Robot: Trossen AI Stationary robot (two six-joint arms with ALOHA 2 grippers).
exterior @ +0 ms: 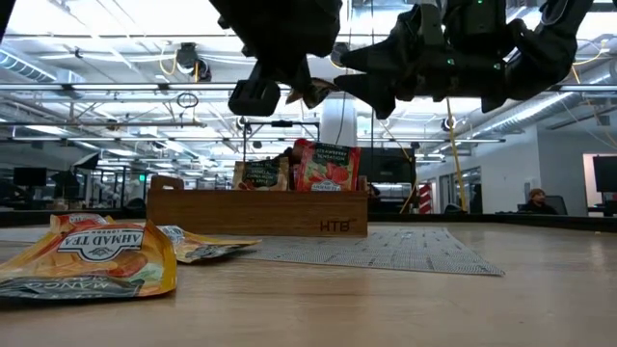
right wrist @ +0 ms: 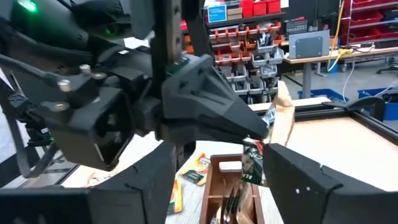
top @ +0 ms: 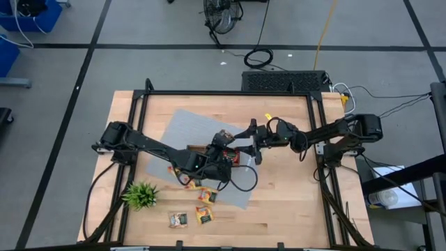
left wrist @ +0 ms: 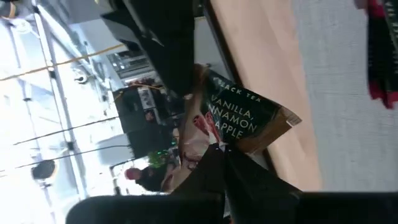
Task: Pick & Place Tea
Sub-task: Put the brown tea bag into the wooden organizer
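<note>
Loose tea sachets [exterior: 92, 255] lie nearest on the counter [exterior: 405, 299]. Left hand [left wrist: 217, 149] pinches a light, floppy sachet [left wrist: 239, 118] by one corner; right hand [right wrist: 258, 149] stands open at its free edge, the likeliest place to grip.

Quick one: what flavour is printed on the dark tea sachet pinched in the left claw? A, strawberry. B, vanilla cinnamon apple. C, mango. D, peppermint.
B: in the left wrist view the dark tea sachet gripped by the left claw reads "Vanilla, Cinnamon, Apple" under "Black Tea".
</note>
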